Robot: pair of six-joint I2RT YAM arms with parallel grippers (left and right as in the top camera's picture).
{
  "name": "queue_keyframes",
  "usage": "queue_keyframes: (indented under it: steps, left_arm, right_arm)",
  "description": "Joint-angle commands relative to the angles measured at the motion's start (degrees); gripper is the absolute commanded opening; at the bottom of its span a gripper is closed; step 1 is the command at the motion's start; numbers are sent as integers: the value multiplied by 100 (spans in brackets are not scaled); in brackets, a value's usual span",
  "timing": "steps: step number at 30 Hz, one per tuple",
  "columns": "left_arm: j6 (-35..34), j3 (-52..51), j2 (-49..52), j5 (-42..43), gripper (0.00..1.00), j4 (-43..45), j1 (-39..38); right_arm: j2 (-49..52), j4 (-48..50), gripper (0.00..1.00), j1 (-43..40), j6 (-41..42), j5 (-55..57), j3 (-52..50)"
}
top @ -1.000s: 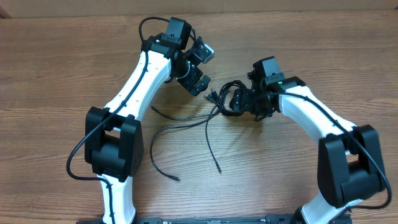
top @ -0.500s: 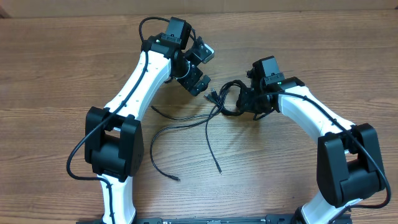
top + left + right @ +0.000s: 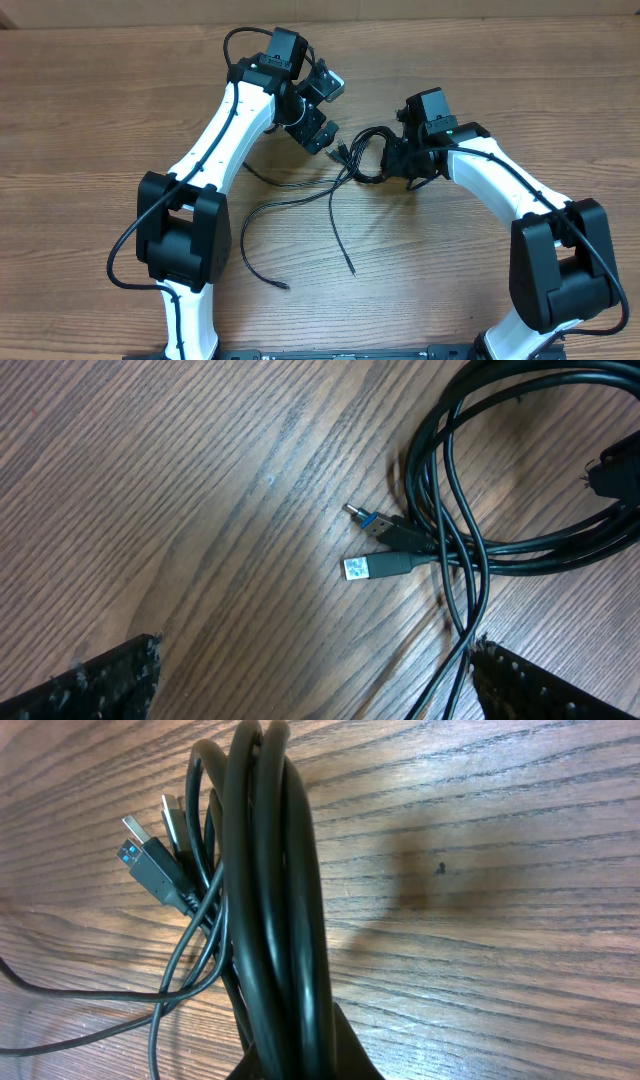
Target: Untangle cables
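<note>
Wood-grain table point(image 3: 520, 80) fills all three views, with one arm standing at each side of the near edge. Cables point(image 3: 340, 190): thin black wires lying near the table's middle, between the two grippers. One portion is gathered into a coil point(image 3: 368, 155) of several turns. From it, loose strands run toward the near edge, two ending in free tips well apart from each other, and a further strand trails off toward the left arm. Two plugs point(image 3: 372, 567) with flat metal ends lie side by side on the wood just beside the coil, one showing a blue insert; several strands cross over one another at this point. Right gripper point(image 3: 388, 160): closed tight on the coil, whose turns run in a stack straight into the jaws in the right wrist view; the exact contact is cut off at the frame edge. Left gripper point(image 3: 337, 114): spread to full width, holding nothing, positioned over the plugs. Its dark fingers point(image 3: 90, 680) show at both lower corners of the left wrist view. One finger is clear of the wires; a strand passes close beside the other, and contact there cannot be determined.
</note>
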Motion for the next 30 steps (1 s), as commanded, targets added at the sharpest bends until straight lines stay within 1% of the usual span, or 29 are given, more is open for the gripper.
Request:
queue_keyframes:
  steps: [1, 5, 10, 12, 16, 24, 30]
  left_arm:
    - [-57, 26, -28, -11, 100, 42, -11]
    - [-57, 26, -28, -11, 100, 24, -11]
    - [-61, 26, -28, 66, 99, 9, -15]
    - [-57, 35, -37, 264, 99, -33, -20]
    - [-42, 70, -149, 634, 100, -33, -24]
    - [72, 70, -1019, 929, 99, -15, -262]
    - [688, 70, -1829, 909, 100, -17, -763]
  right_arm:
    - [-79, 17, 4, 17, -13, -4, 258]
    - [-273, -321, 4, -50, -22, 223, 651]
    - [-813, -1248, 4, -166, -319, 769, 1486]
    - [-1141, -1755, 4, -181, -319, 1029, 1884]
    - [-1657, -2253, 4, -181, -339, 1266, 2273]
    - [-2575, -2511, 4, -181, -446, 1268, 2459]
    - [-2778, -2632, 4, -179, -472, 1390, 2459]
